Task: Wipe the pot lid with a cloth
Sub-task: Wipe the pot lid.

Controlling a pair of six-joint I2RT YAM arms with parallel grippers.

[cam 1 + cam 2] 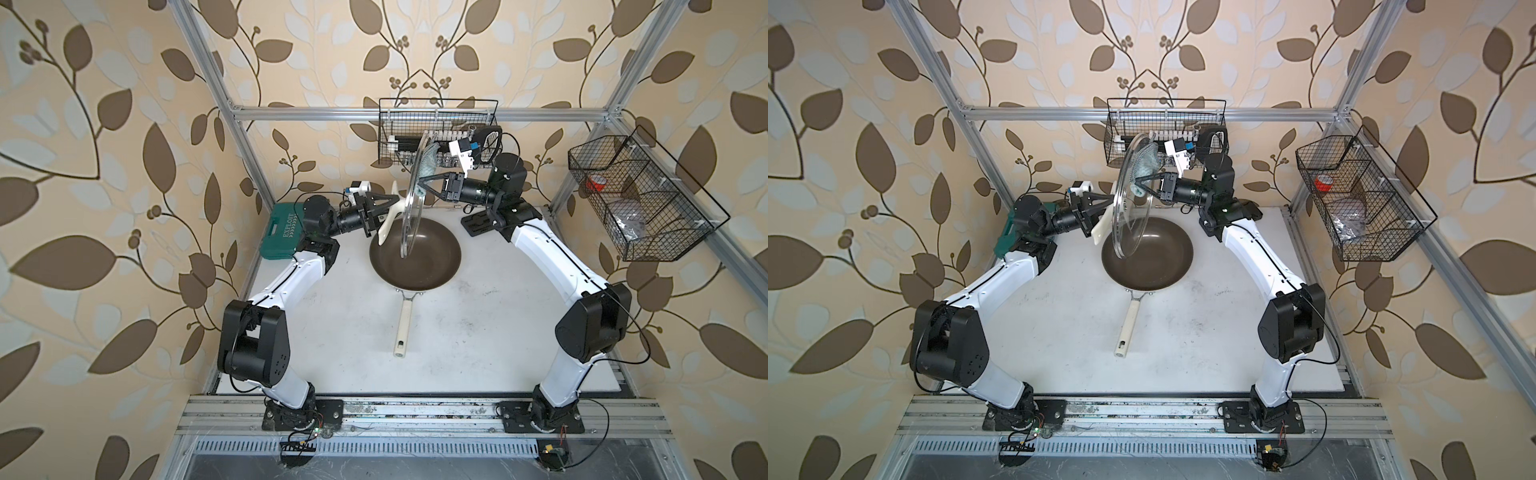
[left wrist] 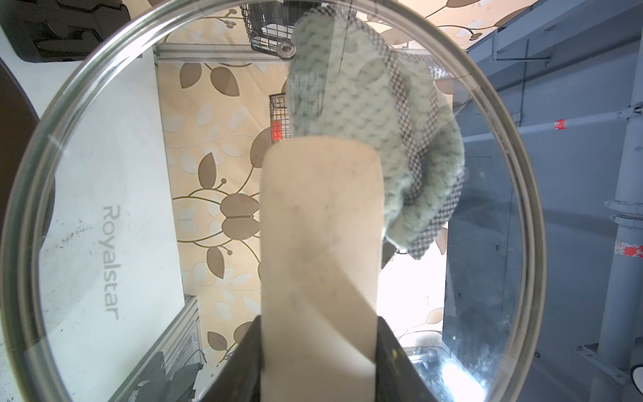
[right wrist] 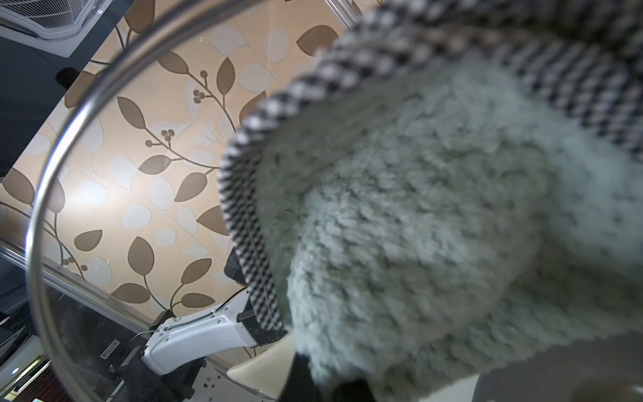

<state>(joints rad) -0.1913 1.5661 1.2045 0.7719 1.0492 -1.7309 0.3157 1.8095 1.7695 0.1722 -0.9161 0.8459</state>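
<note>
The left tool [image 1: 395, 203] is pressed together on the cream-white bar handle [image 2: 318, 226] of the pot lid [image 1: 409, 232], one black finger on either side of the bar; it holds the lid on edge, nearly upright, in the air above the dark brown frying pan [image 1: 432, 257]. The word "Royalstar" [image 2: 111, 261] is printed in grey on the glass, readable in the left wrist view. The right tool [image 1: 419, 187] comes at the lid from the other face, its jaws pinched on the grey-green cloth [image 1: 428, 160]; the cloth is bunched, shows a black-and-white checked edging, and lies against the upper part of the glass on the side away from the handle, seen through the lid in the left wrist view [image 2: 348, 87]. The pan sits on the white desk [image 1: 353, 332], its cream handle pointing toward the arm bases. Beside the left arm lies a green case [image 1: 284, 230] lettered "EXPLOIT". A black wire basket [image 1: 436, 120] hangs on the back rail; another [image 1: 640, 199] hangs at the right wall.
</note>
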